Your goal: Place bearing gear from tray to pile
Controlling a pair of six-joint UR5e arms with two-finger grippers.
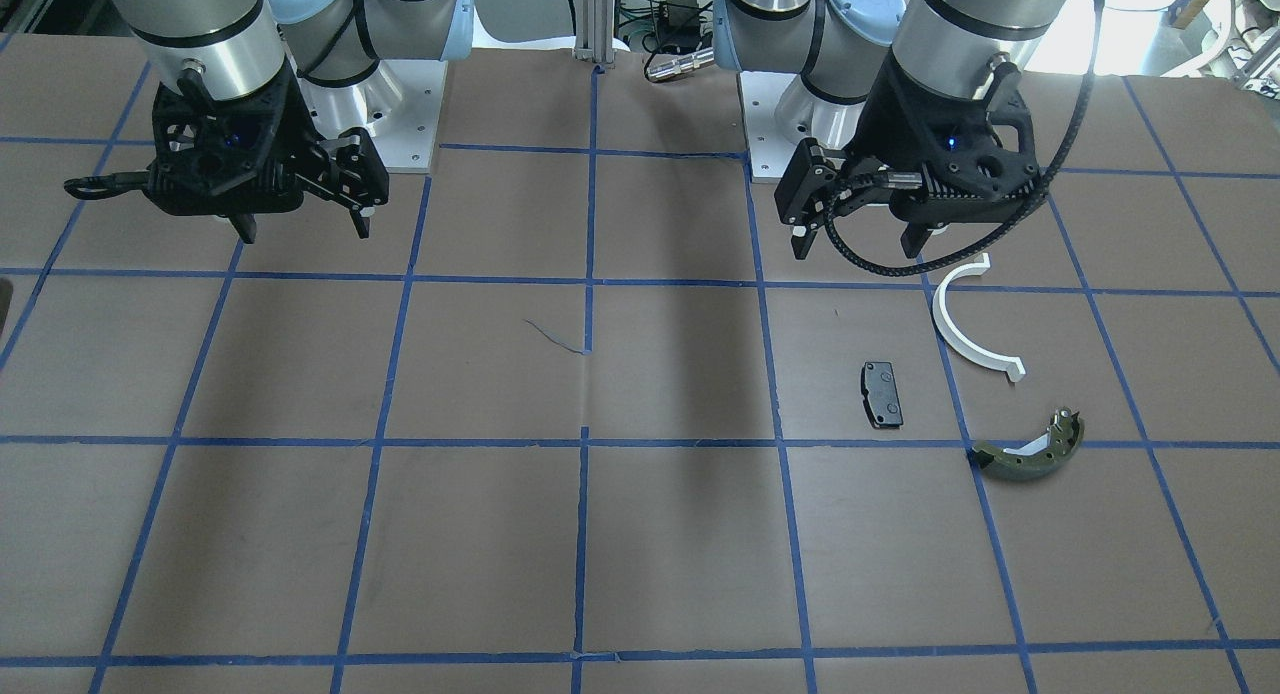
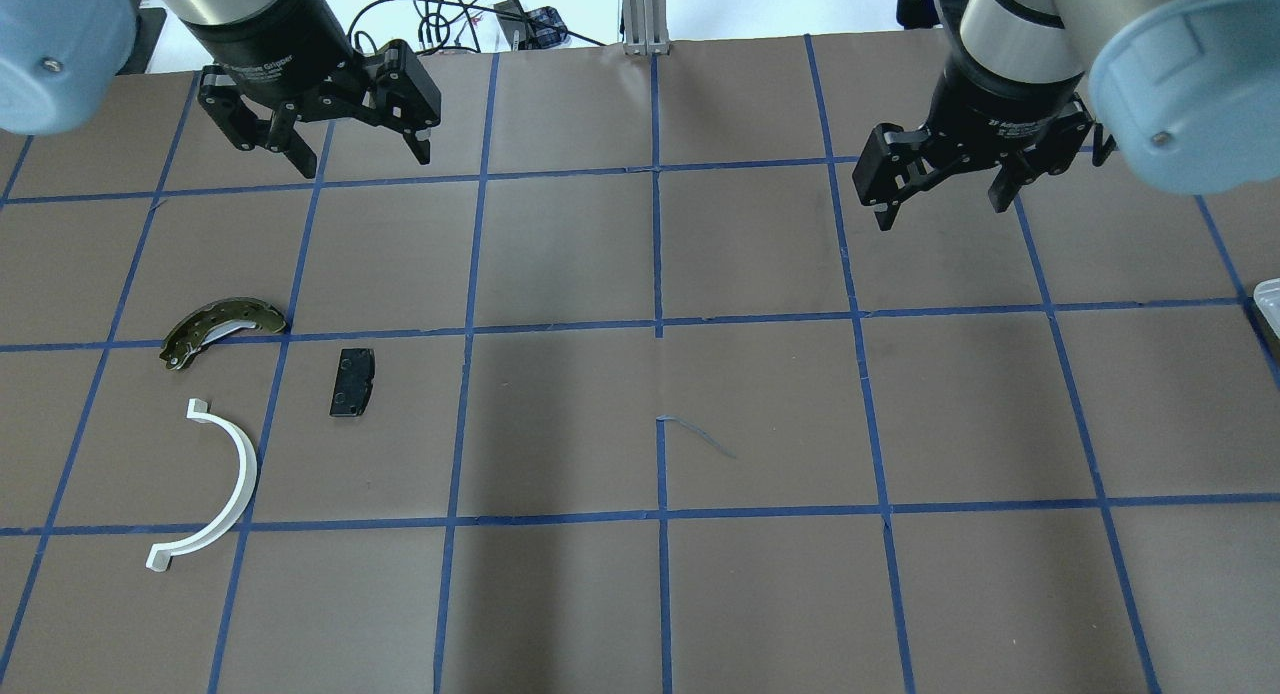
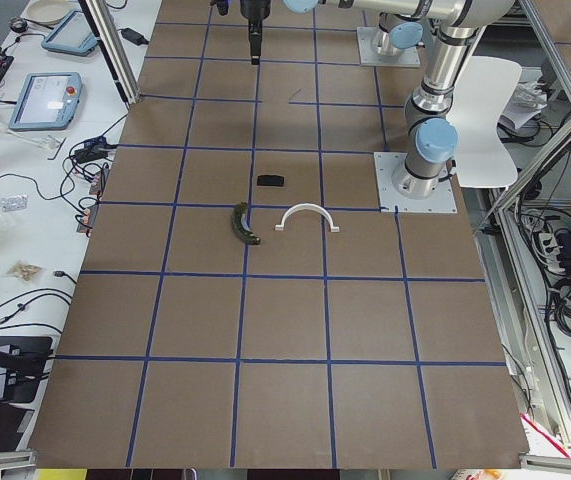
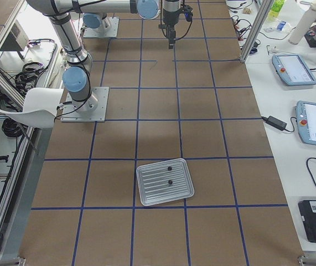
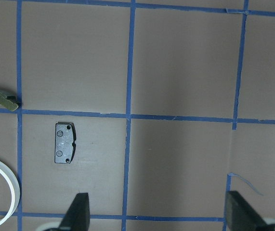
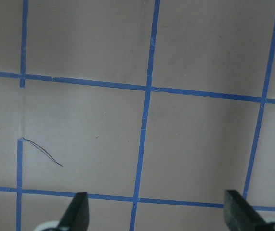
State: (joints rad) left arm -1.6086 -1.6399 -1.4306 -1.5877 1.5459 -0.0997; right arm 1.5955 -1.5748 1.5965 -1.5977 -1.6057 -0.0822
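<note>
A silver tray [image 4: 146, 191] lies on the table in the exterior right view. Two small dark round parts [image 4: 169, 168] lie on it, too small to tell apart. The pile is on the robot's left side: a white half-ring arc [image 2: 225, 484], a black pad [image 2: 351, 382] and an olive brake shoe [image 2: 222, 324]. My left gripper [image 2: 365, 162] is open and empty, hovering beyond the pile. The left wrist view shows the pad [image 5: 64, 142] below it. My right gripper [image 2: 940, 214] is open and empty above bare table, away from the tray.
The brown table has a grid of blue tape. A corner of the tray [image 2: 1268, 309] shows at the overhead view's right edge. Cables and tablets lie beside the table. The arm bases stand on plates at the robot's side.
</note>
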